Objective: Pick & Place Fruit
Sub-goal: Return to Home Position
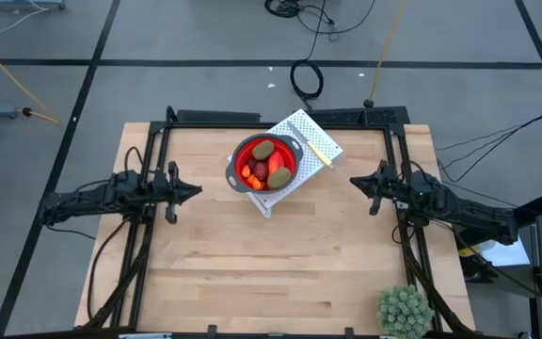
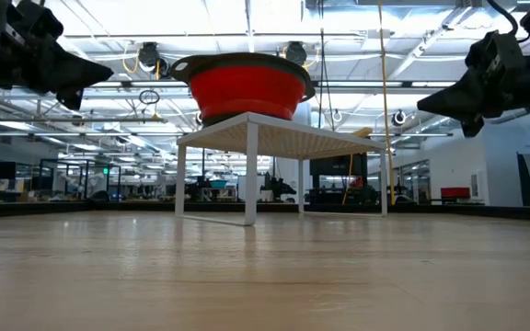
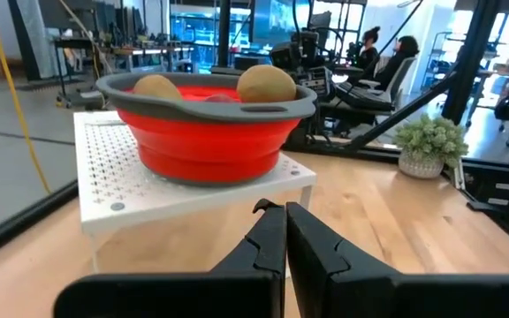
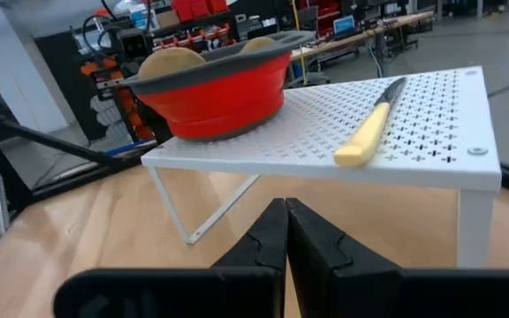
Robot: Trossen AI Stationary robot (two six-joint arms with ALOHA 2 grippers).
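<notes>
As seen from above: pale wooden counter (image 1: 252,273) framed by dark rails, boards running side to side, carrying a white perforated shelf (image 1: 273,198) near the far edge and a spiky green plant (image 1: 405,311) at the near right corner.
shelf: set askew to the counter's edges, standing on thin white legs, with open space beneath it in the low view.
fruit (image 1: 264,149): piled in the red bowl (image 1: 231,168) with the grey rim, on the left part of the shelf; two brown-green ovals on top, a dark red ball and orange pieces between them; ovals poking above the rim in both wrist views.
yellow knife (image 1: 320,146): lying flat on the right part of the shelf, beside the bowl and not touching it, yellow handle and grey blade.
left tool (image 1: 194,190): raised above the counter's left side, pointing toward the shelf and apart from it; fingers pressed together tip to tip, grasping nothing.
right tool (image 1: 354,182): raised above the counter's right side, pointing back toward the shelf; fingers clenched together, grasping nothing.
floor (image 1: 158,85): grey, crossed by dark lines, with black cables (image 1: 307,77) coiled just beyond the counter and a yellow cord (image 1: 384,56) trailing down to a small foot.
room: wide open hall past the counter, bright ceiling lights (image 2: 109,41) in rows, desks, racks and screens far back; people (image 3: 369,49) seated at a workstation in the left wrist view.
</notes>
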